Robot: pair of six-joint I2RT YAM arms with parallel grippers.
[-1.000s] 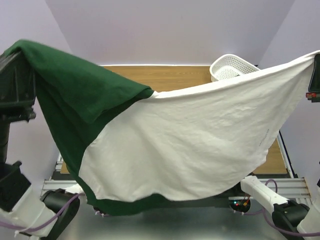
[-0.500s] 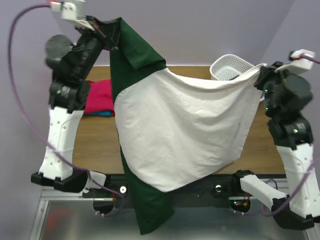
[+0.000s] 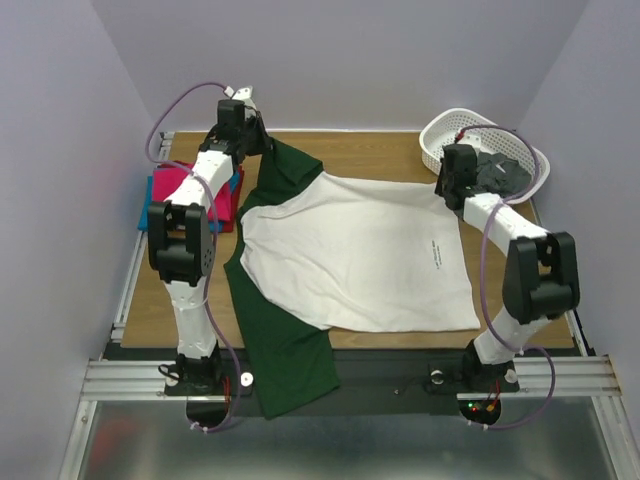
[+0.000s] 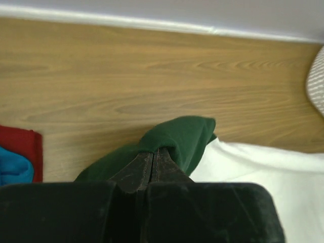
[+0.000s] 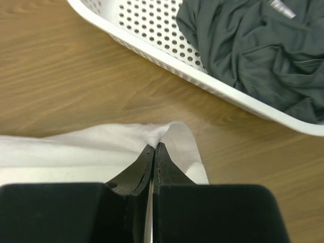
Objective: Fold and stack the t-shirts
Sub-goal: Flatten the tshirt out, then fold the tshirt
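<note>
The white t-shirt (image 3: 360, 250) lies spread on the table (image 3: 380, 150), one green sleeve over the near edge. The left gripper (image 4: 154, 153) pinches its far sleeve, the right gripper (image 5: 154, 148) its far white corner. It looks flat, I think, so let go gently.

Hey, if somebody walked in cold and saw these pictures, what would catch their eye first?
The white t-shirt with dark green sleeves, spread flat across the middle of the table, one sleeve hanging over the near edge. The left claw is shut on its far green sleeve and the right claw on a white corner beside the white basket, which holds dark grey cloth. A folded magenta, blue and red stack sits at the left edge.
</note>
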